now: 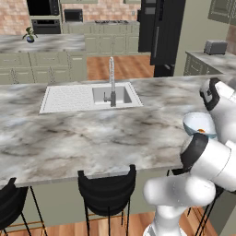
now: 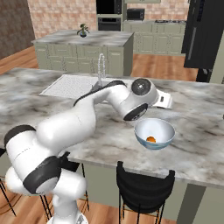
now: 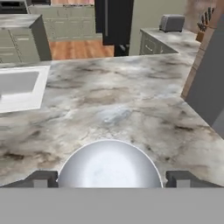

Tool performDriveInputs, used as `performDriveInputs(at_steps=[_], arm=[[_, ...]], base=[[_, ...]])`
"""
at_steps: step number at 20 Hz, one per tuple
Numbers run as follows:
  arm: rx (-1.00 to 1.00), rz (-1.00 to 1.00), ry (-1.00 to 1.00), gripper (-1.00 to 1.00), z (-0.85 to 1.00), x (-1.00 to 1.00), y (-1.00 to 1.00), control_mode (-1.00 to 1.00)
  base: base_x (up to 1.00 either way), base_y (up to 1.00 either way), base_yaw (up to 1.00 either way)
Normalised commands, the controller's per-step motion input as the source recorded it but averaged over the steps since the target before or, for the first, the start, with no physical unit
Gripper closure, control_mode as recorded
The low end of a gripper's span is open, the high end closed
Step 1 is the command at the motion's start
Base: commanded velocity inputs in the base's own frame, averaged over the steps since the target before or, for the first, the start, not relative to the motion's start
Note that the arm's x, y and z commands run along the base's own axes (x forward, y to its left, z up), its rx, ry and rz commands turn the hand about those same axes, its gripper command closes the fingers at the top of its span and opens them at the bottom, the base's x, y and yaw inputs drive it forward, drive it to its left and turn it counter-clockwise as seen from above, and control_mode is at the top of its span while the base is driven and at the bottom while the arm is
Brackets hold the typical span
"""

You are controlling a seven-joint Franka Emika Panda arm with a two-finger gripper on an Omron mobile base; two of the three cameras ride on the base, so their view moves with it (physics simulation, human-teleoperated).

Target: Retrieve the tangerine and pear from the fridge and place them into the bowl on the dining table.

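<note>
Tangerine [image 2: 151, 139] sits at the bottom of the bowl [image 2: 155, 133], which stands on the marble worktop [image 2: 197, 127] near its front edge, above a black stool [image 2: 143, 183]. In the left base view the bowl [image 1: 199, 125] shows partly behind the arm, w/ a bit of orange [image 1: 203, 131] inside. Gripper [image 3: 112, 178] hangs just over the bowl [image 3: 109, 164]: hand view shows both finger tips [image 3: 41, 178] spread wide either side of the rim, nothing pinched between them. So fruit no. 1 looks delivered; pear is nowhere among the things seen here, prob. inside the fridge [image 1: 161, 32], which stands well back past the sink [image 1: 90, 97] on the far side of the room.

Step in hand, as I judge it: clear off from the bowl & head for the pear. To do it well:
- lift straight up first, jaws kept wide, so no finger clips the rim & drags or tips the bowl; it's close to the worktop edge.
- only swing the arm sideways once the tips are above rim height.
- fold the arm in before the base drives; faucet [image 1: 111, 80] and stools are nearby.
- fridge door state can't be told from here, so check on approach.
- on return, drop the pear from low over the middle of the bowl, so it doesn't bounce out or knock the tangerine.
</note>
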Motion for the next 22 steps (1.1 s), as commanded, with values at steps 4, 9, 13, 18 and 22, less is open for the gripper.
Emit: performDriveInputs(at_steps=[4,9,13,18,22], arm=[[0.1,-0.12,-0.31,-1.0,0.81,-0.53,0.95,-1.0],[-0.04,-0.07,-0.34,-1.0,0.41,-0.89,0.97,-1.0],[0.0,0.0,-0.31,-1.0,0.87,-0.83,0.73,-1.0],[0.0,0.0,-0.3,-1.0,1.0,-0.97,0.48,-1.0],[0.01,0.03,0.0,-1.0,0.69,-0.85,0.01,-1.0]], base=[[0.0,0.0,0.0],[0.0,0.0,0.0],[0.0,0.0,0.0],[0.0,0.0,0.0],[0.0,0.0,0.0]])
